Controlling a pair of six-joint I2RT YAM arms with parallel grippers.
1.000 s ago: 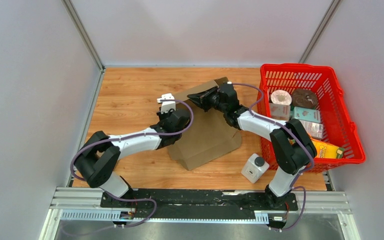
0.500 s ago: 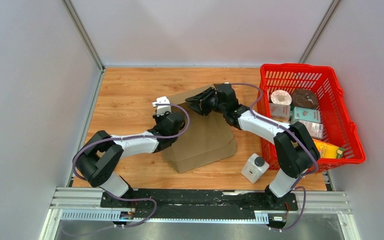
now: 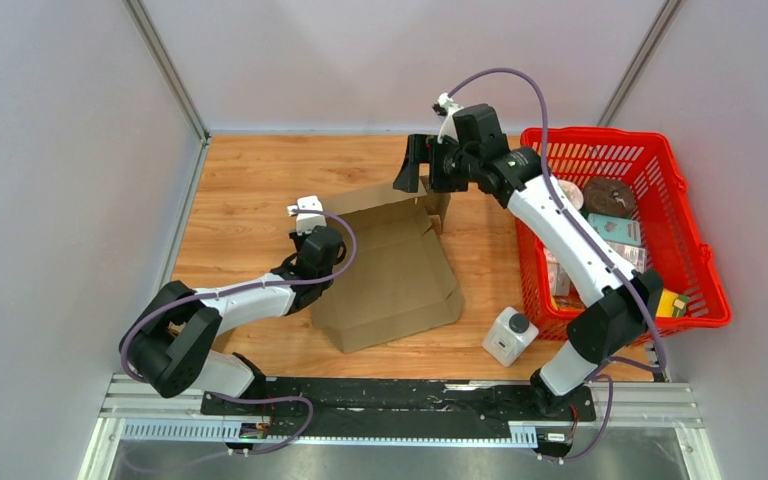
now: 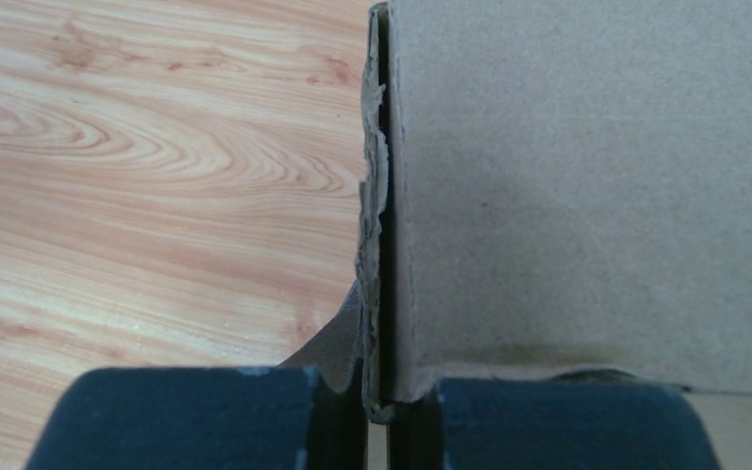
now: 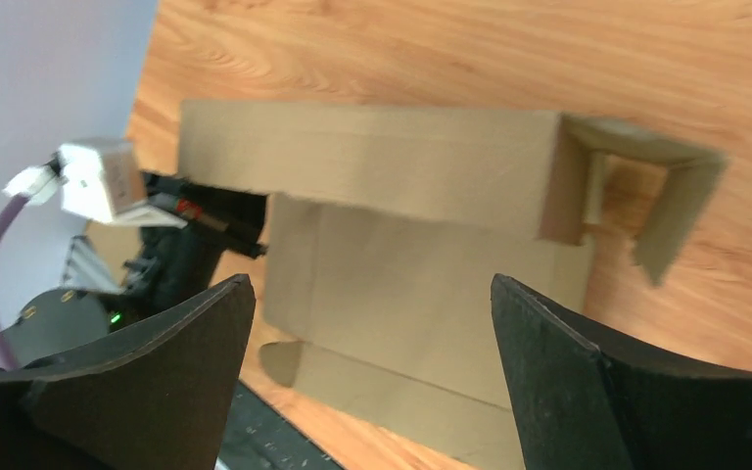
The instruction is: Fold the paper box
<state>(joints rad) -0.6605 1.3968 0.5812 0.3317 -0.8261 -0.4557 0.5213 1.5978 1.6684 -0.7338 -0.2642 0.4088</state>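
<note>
The paper box (image 3: 395, 275) is brown cardboard, lying part-unfolded on the wooden table, its far wall standing up with a small flap at the right corner. My left gripper (image 3: 327, 272) is shut on the box's left edge. In the left wrist view the doubled cardboard edge (image 4: 380, 294) runs between the two dark pads, with my left gripper (image 4: 378, 397) pinching it. My right gripper (image 3: 422, 172) hangs open above the box's far wall, touching nothing. In the right wrist view the box (image 5: 401, 264) lies well below my right gripper (image 5: 372, 328), whose fingers are spread wide.
A red basket (image 3: 590, 131) holding several packaged goods stands at the right, close to the right arm. A small white bottle with a black cap (image 3: 508, 335) stands near the box's front right corner. Grey walls close in the table on three sides.
My right gripper let go of the box's far flap, opened wide and rose up and back. The box slid slightly left with the left gripper, and its far wall now stands up.
</note>
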